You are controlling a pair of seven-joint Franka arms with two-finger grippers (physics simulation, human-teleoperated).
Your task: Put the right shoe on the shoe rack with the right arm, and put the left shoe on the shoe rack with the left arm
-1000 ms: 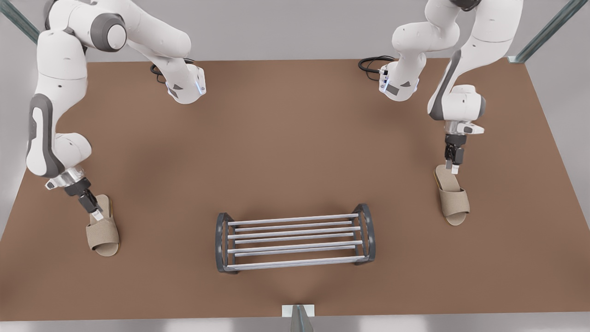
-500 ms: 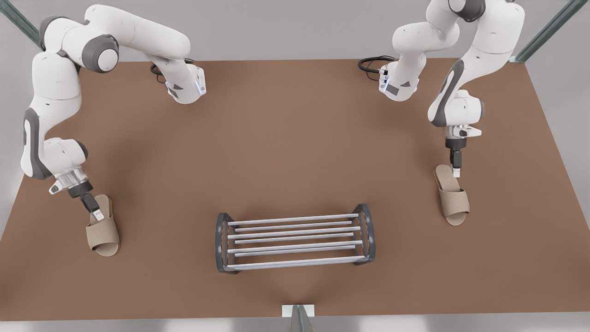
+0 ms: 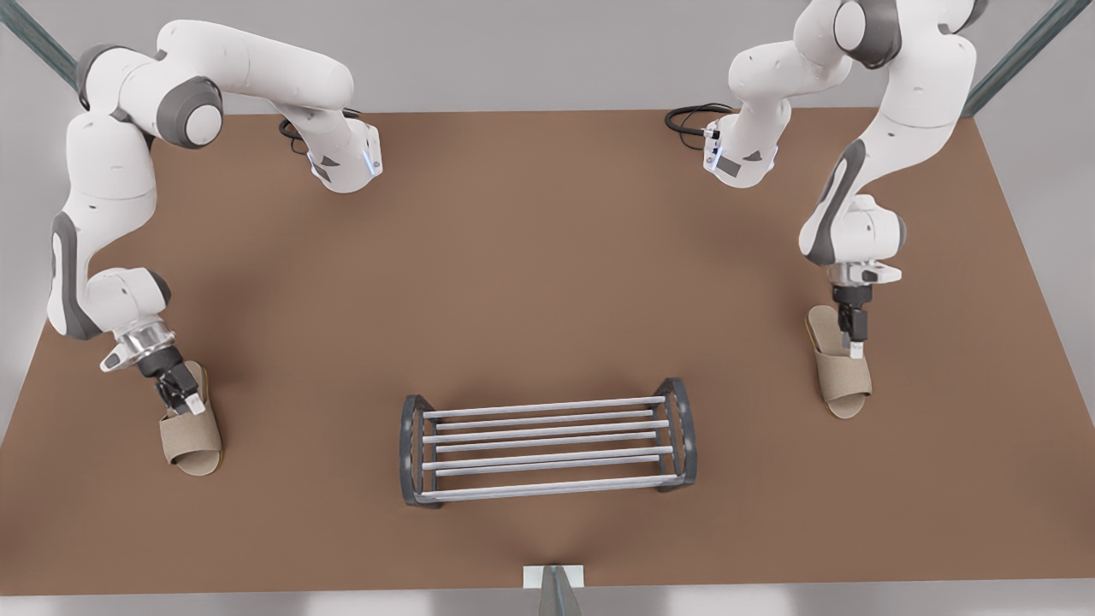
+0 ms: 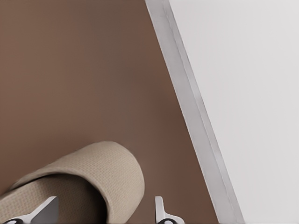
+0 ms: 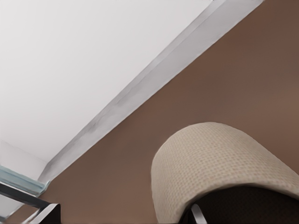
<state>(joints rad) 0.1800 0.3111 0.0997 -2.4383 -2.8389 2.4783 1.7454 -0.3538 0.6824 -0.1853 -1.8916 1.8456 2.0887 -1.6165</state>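
Observation:
Two beige open-toe slippers lie on the brown table point(image 3: 547, 257), toes toward the near edge. The left shoe point(image 3: 190, 432) is at the front view's left and the right shoe point(image 3: 840, 368) at its right. My left gripper point(image 3: 190, 400) is down on the left shoe and open. One finger is inside the strap point(image 4: 93, 172), the other outside it. My right gripper point(image 3: 855, 346) is open the same way astride the side wall of the right shoe's strap point(image 5: 210, 158). The shoe rack point(image 3: 547, 488) stands between the shoes near the front, nothing on its bars.
The table's near edge point(image 4: 196, 116) runs beyond the left shoe's toe. The same edge point(image 5: 154, 70) runs beyond the right shoe's toe, with a frame post point(image 5: 18, 191) at its corner. Both arm bases and black cables point(image 3: 693, 115) sit at the far edge.
Both grippers have moved down to the straps of their slippers, and each now straddles one side of its strap.

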